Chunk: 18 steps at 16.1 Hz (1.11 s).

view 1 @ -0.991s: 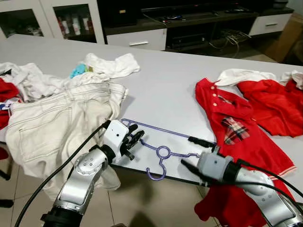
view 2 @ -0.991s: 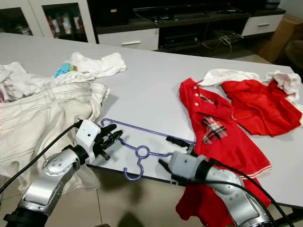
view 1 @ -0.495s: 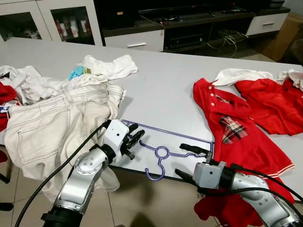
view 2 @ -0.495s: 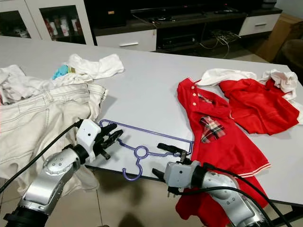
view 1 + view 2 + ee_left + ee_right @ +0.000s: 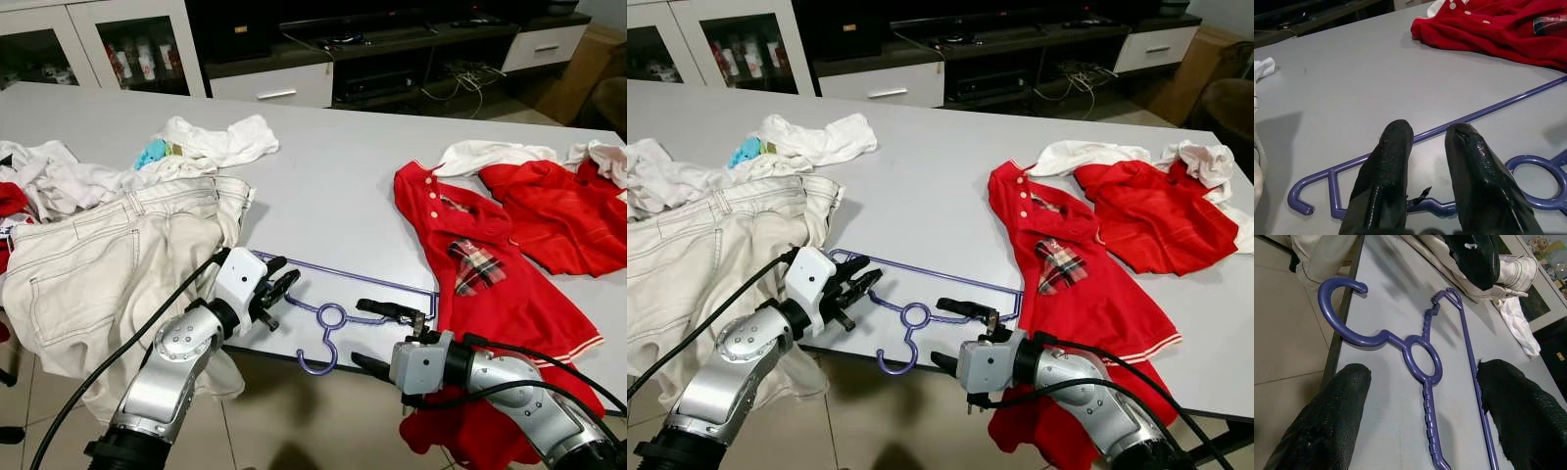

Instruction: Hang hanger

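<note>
Lying flat near the front edge of the tabletop, the purple hanger was seen between the cream jeans and the red shirt, with its hook curling out over the edge toward the robot. Its long axis ran across the robot's front, from the jeans side to the shirt side, the straight bar lying farther from the robot than the notched shoulders. The left end effector was placed at the hanger's left shoulder with its fingers narrowly parted; whether the plastic was actually pinched could not be told. The right end effector was held wide open, one finger to each side of the hanger's right half, with nothing gripped. A slip was judged the main risk: the thin frame lay flush on a smooth surface, so fingers closing from above could skate over it or push it off the edge, where the hook already overhung. A snag was also thought possible, since the far right corner lay touching or just beside the red shirt, and fabric could be dragged along on lifting.
</note>
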Available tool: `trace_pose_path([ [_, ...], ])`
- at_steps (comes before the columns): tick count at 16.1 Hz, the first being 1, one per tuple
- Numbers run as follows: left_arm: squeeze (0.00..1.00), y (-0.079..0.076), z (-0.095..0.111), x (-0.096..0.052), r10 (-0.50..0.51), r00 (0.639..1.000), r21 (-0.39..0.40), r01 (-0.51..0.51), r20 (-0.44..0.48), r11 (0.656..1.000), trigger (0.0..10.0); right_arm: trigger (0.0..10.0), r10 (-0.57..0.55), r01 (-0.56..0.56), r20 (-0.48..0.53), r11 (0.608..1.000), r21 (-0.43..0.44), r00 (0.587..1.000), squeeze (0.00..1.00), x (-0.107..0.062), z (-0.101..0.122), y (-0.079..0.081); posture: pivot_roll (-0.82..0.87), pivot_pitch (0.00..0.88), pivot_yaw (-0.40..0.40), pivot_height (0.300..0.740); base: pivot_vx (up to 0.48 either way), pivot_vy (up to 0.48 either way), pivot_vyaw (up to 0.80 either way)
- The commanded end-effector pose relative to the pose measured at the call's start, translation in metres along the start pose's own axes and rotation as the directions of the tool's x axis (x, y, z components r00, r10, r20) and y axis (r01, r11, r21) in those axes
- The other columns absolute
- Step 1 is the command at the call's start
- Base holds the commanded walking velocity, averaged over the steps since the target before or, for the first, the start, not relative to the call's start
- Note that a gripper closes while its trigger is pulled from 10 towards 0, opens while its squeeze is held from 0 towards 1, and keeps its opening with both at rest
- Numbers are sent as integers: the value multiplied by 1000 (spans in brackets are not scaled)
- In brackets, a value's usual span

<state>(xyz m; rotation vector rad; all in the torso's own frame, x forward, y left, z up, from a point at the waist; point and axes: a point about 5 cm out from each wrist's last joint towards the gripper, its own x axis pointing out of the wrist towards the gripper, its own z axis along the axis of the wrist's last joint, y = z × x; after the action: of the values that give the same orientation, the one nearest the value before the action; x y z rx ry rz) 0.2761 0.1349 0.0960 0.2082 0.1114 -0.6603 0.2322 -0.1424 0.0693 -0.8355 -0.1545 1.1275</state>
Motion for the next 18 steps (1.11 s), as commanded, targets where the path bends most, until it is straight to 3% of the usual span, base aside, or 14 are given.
trace_pose_path([
  [1,0,2,3,0,1,1000,22,-1,6,1000,10000,10000,70,-70,16,998,-5,997,0,7,2,10,-56,0,50,740,0,0,0],
  [3,0,1,3,-1,3,1000,18,-3,5,1000,10000,10000,62,-63,30,998,14,998,0,8,3,9,-53,0,48,740,0,0,0],
  [9,0,-2,2,1,-4,1000,11,4,6,1000,10000,10000,-162,158,22,977,143,986,0,0,-1,-31,-65,0,46,740,0,0,0],
  [13,0,-3,0,3,-13,1000,6,13,1,1000,10000,10000,-188,185,-5,959,215,982,0,2,-4,-31,-67,0,45,740,0,0,0],
  [16,0,-5,-7,0,-31,999,4,31,-28,1000,10000,10000,-235,262,-133,933,247,963,0,11,-20,-31,-65,0,38,740,0,0,0],
  [17,0,-6,-11,-2,-50,998,12,51,-43,999,10000,3961,-266,309,-184,911,272,946,0,14,-26,-33,-65,0,38,740,0,0,0],
  [18,0,-6,-13,-4,-66,997,14,67,-51,998,10000,0,-281,329,-194,896,298,940,0,16,-27,-34,-65,0,38,740,0,0,0],
])
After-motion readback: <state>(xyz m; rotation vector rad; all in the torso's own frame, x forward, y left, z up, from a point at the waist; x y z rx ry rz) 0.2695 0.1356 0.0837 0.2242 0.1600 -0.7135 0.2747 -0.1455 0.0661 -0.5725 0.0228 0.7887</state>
